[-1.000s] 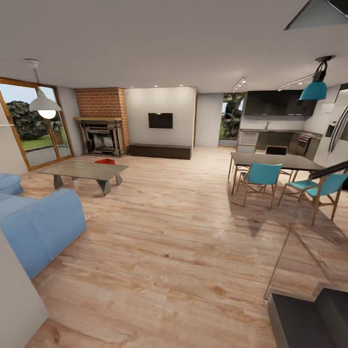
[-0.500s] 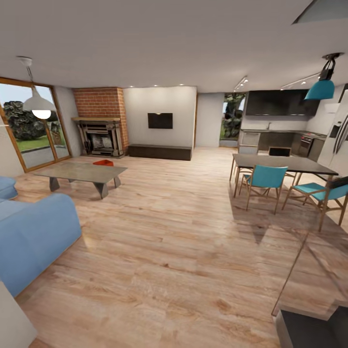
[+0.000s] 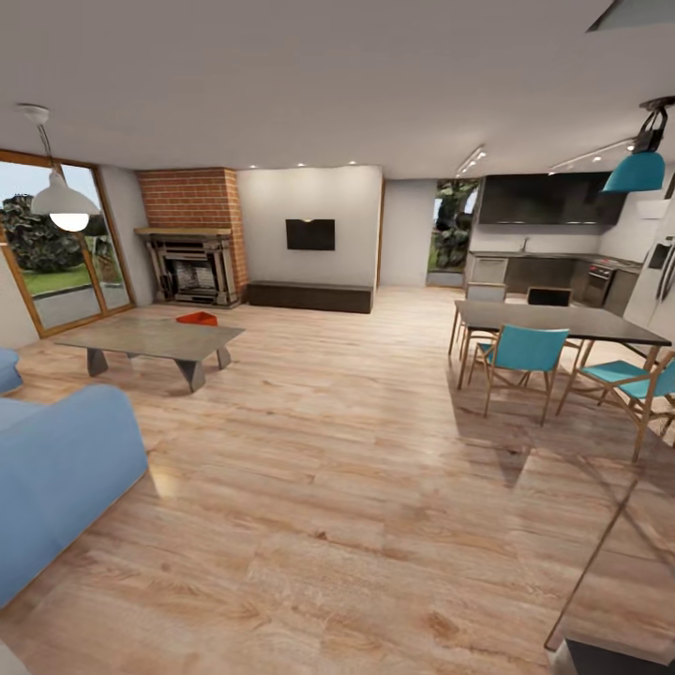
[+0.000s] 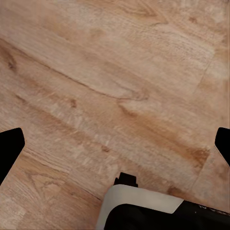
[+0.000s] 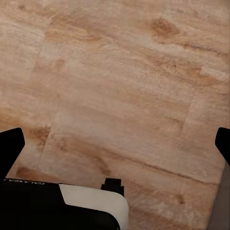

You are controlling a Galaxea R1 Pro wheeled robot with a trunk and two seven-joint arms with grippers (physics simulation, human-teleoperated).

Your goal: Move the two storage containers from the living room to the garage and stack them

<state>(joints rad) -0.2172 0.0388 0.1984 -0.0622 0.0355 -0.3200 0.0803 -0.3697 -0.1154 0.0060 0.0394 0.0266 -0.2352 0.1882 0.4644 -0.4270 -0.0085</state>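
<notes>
Robot is standing in the living rm on light wood-plank flooring (image 3: 356, 487), w/ an orange-red lidless rectangular storage container (image 3: 197, 319) showing on the floor just behind the grey coffee table (image 3: 150, 337), near the red brick fireplace (image 3: 192, 234); can't tell if the 2nd box is there too. Left gripper (image 4: 115, 153) & right gripper (image 5: 115, 153) are both hanging wide apart, holding nothing, pointing at bare planks. Risk, imo: the base is clipping the blue fabric sofa (image 3: 56, 478) or table on approach, since the box is sitting tucked behind the table.
</notes>
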